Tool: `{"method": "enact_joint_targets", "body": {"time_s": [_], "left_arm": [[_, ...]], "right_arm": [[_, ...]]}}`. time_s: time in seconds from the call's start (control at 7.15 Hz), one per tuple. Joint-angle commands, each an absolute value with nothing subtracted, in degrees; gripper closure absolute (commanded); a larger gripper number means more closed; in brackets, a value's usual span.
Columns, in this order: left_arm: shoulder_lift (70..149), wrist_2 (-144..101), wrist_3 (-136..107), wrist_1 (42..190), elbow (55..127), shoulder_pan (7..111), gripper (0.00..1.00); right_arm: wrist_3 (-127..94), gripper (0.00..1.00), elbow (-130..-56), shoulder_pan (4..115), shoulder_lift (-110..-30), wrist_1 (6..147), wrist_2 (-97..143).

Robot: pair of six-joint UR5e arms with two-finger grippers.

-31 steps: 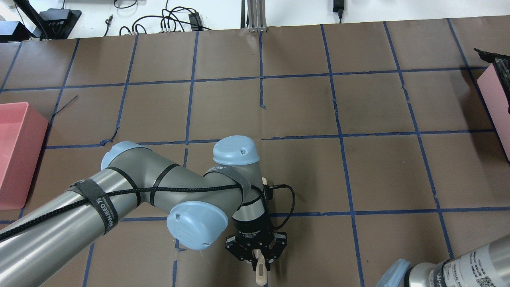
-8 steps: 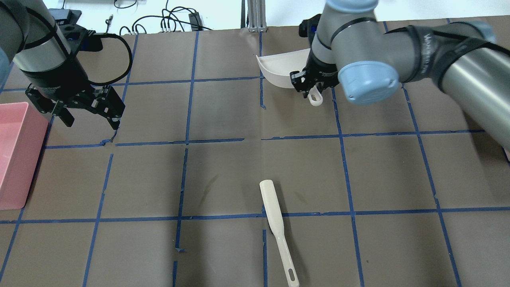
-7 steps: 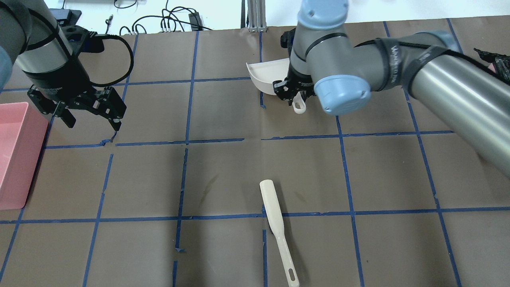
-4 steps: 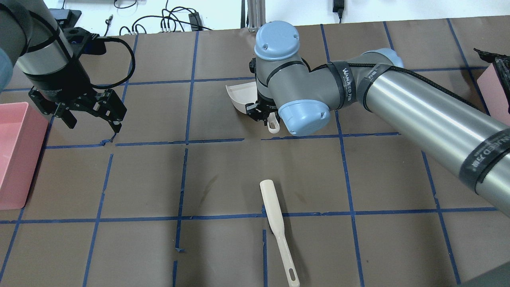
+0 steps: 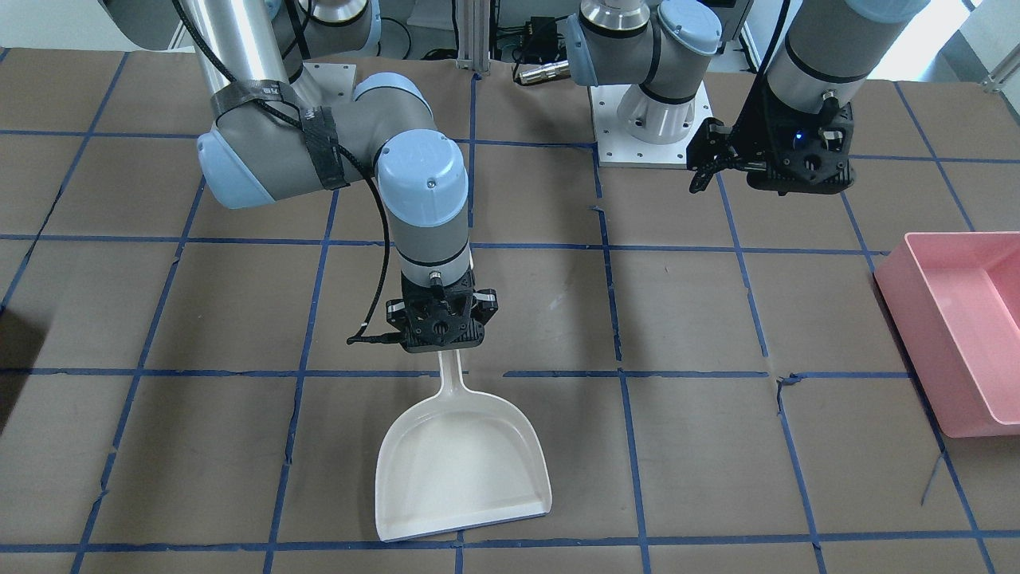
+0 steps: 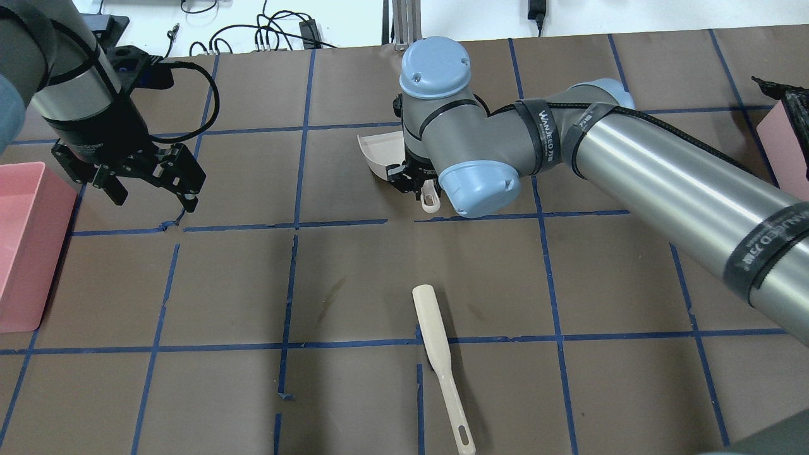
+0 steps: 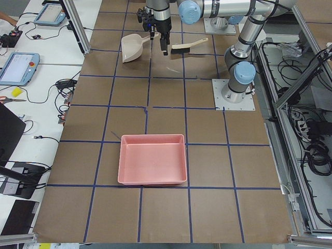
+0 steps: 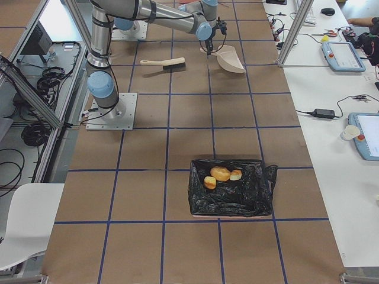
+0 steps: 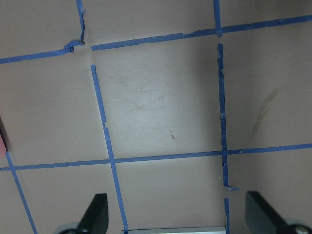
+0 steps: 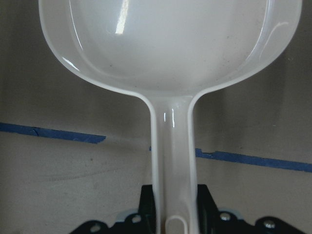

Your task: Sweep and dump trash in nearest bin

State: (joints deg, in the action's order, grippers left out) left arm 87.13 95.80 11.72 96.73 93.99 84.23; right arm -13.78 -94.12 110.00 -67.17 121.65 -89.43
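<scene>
The trash, a tan-brown lump (image 8: 220, 173) and two small pale chunks (image 8: 236, 175), lies in the black-bag-lined bin (image 8: 254, 195) in the exterior right view. My right gripper (image 5: 442, 344) is shut on the handle of a white dustpan (image 5: 462, 470), which is empty, level and low at the table; it also shows in the overhead view (image 6: 378, 151) and the right wrist view (image 10: 170, 44). My left gripper (image 6: 153, 197) is open and empty above the table, next to the pink bin (image 6: 25, 246). A cream brush (image 6: 436, 344) lies on the table near the front, apart from both grippers.
The pink bin (image 5: 956, 319) stands at the table's end on my left side. The bag-lined bin's edge (image 6: 790, 145) shows at the overhead view's right edge. Cables and boxes lie beyond the far table edge (image 6: 265, 38). Blue tape marks a grid on the brown table.
The right arm has swung the dustpan from the far right toward the table's middle and lowered it. The left gripper, which earlier held the brush at the front, now hangs open by the pink bin.
</scene>
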Motion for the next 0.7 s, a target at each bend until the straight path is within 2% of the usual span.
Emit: {"method": "enact_joint_targets", "body": {"time_s": [0.0, 0.56], "left_arm": [[87.9, 93.7, 10.9, 92.9, 94.0, 87.1, 0.00], [88.0, 89.5, 11.3, 90.1, 94.3, 87.6, 0.00]], "right_arm": [[-14.0, 1.00, -94.0, 109.3, -67.1, 121.8, -89.0], [-14.0, 0.98, -94.0, 109.6, -65.5, 124.7, -88.8]]}}
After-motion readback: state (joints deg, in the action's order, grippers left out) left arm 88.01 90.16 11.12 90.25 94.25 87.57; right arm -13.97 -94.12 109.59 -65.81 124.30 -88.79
